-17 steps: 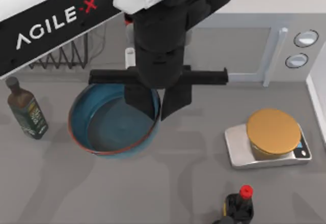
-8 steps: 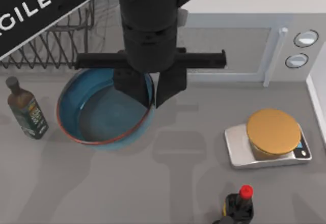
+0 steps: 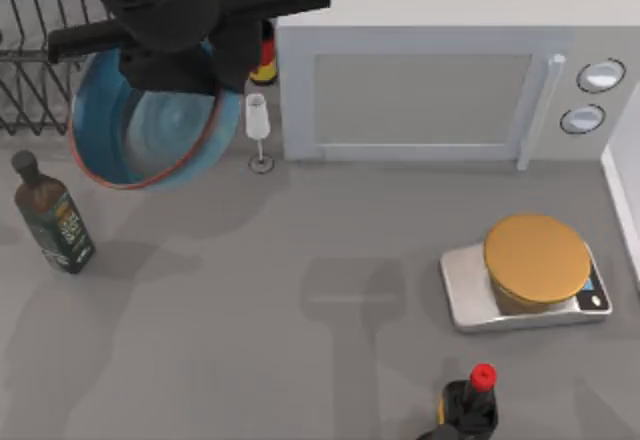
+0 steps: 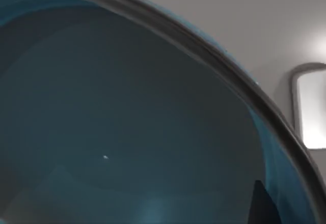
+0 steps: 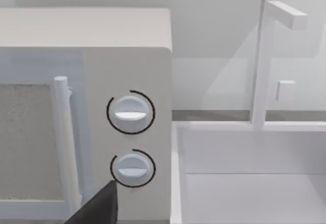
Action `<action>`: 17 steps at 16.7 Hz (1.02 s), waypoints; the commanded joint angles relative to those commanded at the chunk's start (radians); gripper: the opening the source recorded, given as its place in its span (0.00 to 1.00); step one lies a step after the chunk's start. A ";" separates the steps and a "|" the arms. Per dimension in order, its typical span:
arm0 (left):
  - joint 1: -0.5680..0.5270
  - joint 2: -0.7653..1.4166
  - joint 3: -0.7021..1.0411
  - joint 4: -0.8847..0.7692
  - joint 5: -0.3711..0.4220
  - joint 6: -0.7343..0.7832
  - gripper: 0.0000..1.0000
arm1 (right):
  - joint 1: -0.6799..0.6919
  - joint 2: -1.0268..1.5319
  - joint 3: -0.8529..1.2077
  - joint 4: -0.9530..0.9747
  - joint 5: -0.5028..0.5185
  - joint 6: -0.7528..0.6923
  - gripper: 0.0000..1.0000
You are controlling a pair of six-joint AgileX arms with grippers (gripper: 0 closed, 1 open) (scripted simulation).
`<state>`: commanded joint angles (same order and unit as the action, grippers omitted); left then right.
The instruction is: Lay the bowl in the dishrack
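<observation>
Gripping the bowl (image 3: 150, 135) beside the dishrack (image 3: 30, 70), left pincer (image 3: 185, 65); wrist view adds its dark inside.

Light was even and fairly bright across the grey surface (image 3: 330, 360), with soft, faint shadows spread beneath the bowl (image 3: 150, 130) and beside the scale (image 3: 525, 275). No harsh glare showed; the microwave (image 3: 440, 90) front looked pale and washed. In the left wrist view the bowl's inside was dim, its rim slightly blurred from closeness.
</observation>
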<state>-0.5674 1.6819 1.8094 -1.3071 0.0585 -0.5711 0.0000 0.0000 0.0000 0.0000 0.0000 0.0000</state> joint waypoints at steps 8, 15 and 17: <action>0.457 -0.466 -0.437 0.697 0.089 0.366 0.00 | 0.000 0.000 0.000 0.000 0.000 0.000 1.00; 0.737 -0.778 -0.685 1.068 0.146 0.575 0.00 | 0.000 0.000 0.000 0.000 0.000 0.000 1.00; 0.748 -0.792 -0.696 1.081 0.148 0.584 0.00 | 0.000 0.000 0.000 0.000 0.000 0.000 1.00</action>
<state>0.1811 0.8904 1.1136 -0.2256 0.2070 0.0126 0.0000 0.0000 0.0000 0.0000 0.0000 0.0000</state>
